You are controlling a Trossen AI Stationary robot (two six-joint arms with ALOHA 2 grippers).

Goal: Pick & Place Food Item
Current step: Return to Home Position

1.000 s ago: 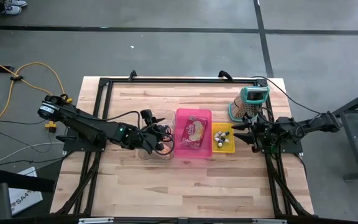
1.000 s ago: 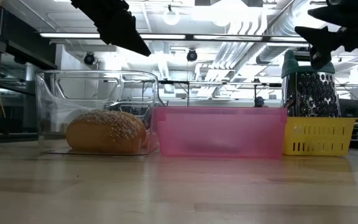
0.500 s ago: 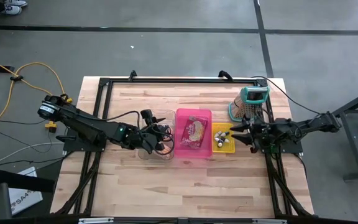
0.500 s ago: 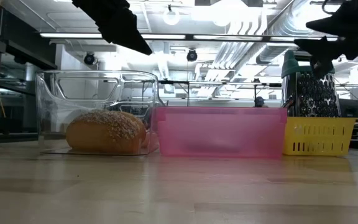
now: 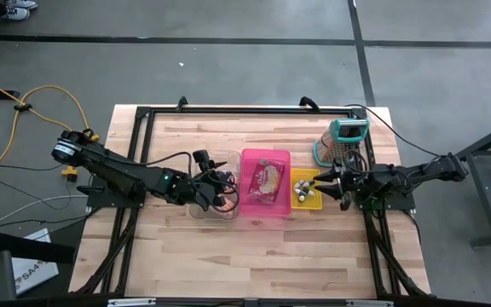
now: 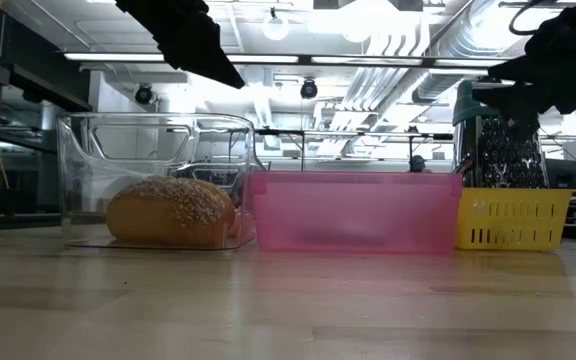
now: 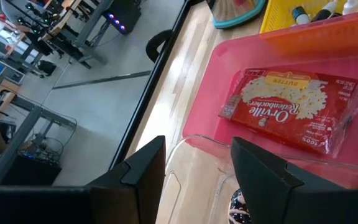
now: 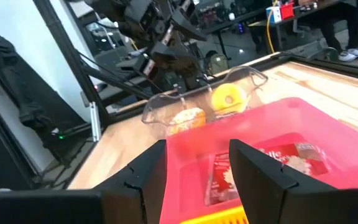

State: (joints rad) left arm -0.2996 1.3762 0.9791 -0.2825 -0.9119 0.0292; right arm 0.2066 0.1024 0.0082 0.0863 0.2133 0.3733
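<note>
A seeded bun (image 6: 171, 212) lies on the floor of a clear container (image 6: 158, 150), with a yellow ring-shaped food item (image 8: 229, 98) beside it. A red popcorn packet (image 7: 291, 112) lies flat in the pink bin (image 5: 266, 153) at mid-table. My left gripper (image 7: 197, 142) hovers open above the clear container, its fingers pointing toward the pink bin, nothing between them. My right gripper (image 8: 197, 144) stands open in the air beside the yellow basket (image 5: 307, 201), pointing level toward the pink bin.
The yellow basket (image 6: 513, 220) holds small bottles and touches the pink bin's right side. A metal grater with a teal handle (image 5: 343, 136) stands behind it at the far right. Bare wooden table (image 5: 254, 256) lies toward the near edge.
My right gripper has sunk a little beside the yellow basket and tipped slightly, its fingers still apart. Bins and food have not moved.
</note>
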